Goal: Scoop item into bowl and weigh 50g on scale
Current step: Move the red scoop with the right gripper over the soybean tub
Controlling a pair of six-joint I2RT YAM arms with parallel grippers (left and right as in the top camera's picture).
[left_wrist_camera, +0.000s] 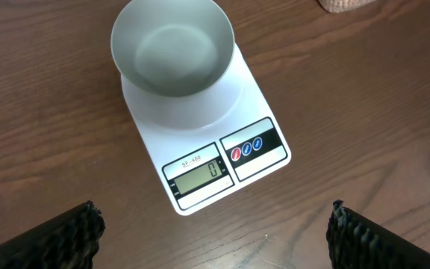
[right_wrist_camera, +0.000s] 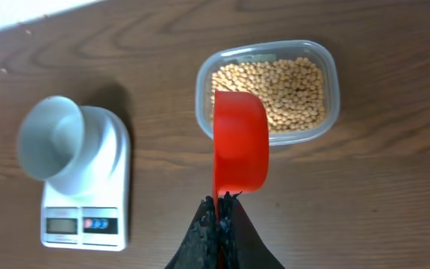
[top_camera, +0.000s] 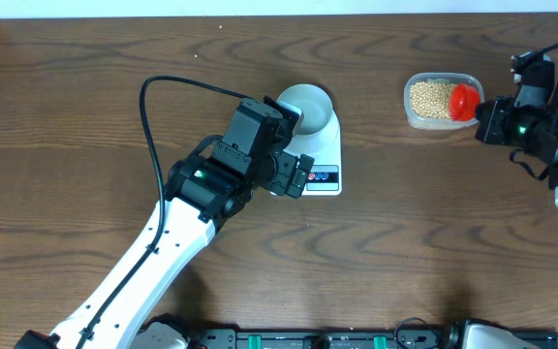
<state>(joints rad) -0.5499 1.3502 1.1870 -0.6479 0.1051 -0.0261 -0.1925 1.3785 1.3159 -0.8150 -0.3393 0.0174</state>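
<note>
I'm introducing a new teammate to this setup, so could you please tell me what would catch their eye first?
The bright red scoop stands out, pinched in the shut right gripper over the rim of the clear container of tan beans. Next comes the empty pale bowl on the white scale, its display reading zero.

Dark brown wood-grain worktop (top_camera: 66, 116) fills all three views. Plain white strip (top_camera: 260, 8) beyond its far edge; can't tell if wall or floor. Lighting even and diffuse, with soft shadows only.
</note>
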